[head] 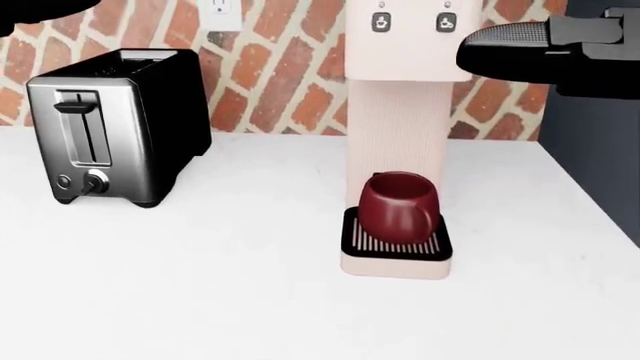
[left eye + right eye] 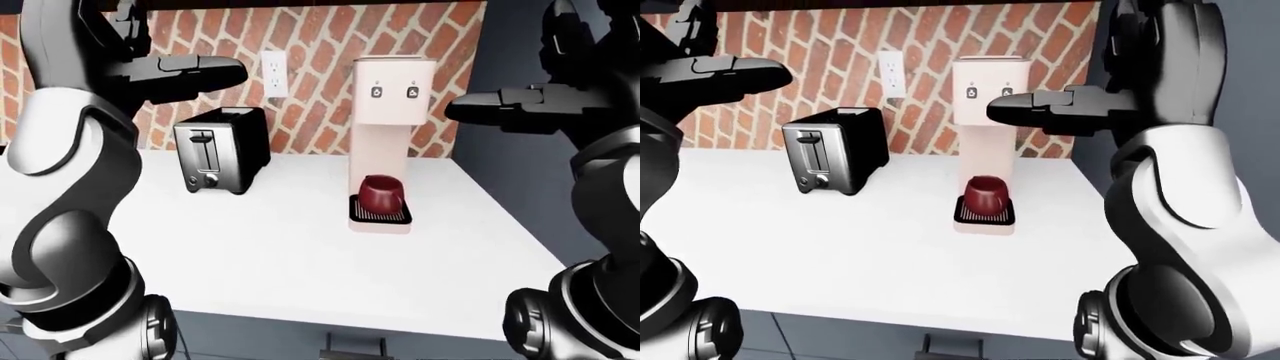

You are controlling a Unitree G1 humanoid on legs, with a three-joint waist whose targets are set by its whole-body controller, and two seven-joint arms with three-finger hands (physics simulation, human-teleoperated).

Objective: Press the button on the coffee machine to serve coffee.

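A pale pink coffee machine (image 2: 392, 97) stands on the white counter (image 2: 280, 247) against the brick wall. Its head carries two small dark buttons, a left one (image 2: 377, 92) and a right one (image 2: 411, 92). A dark red mug (image 2: 381, 193) sits on its black drip grate (image 1: 397, 243). My right hand (image 2: 480, 107) is raised at button height, just right of the machine's head, fingers stretched flat and pointing left. My left hand (image 2: 215, 75) is raised high at the left, above the toaster, fingers also stretched out. Neither hand holds anything.
A black and steel toaster (image 2: 218, 148) stands left of the machine. A white wall outlet (image 2: 274, 73) is on the brick wall between them. The counter's right edge meets a dark blue wall (image 2: 520, 172). A drawer handle (image 2: 352, 344) shows below the counter edge.
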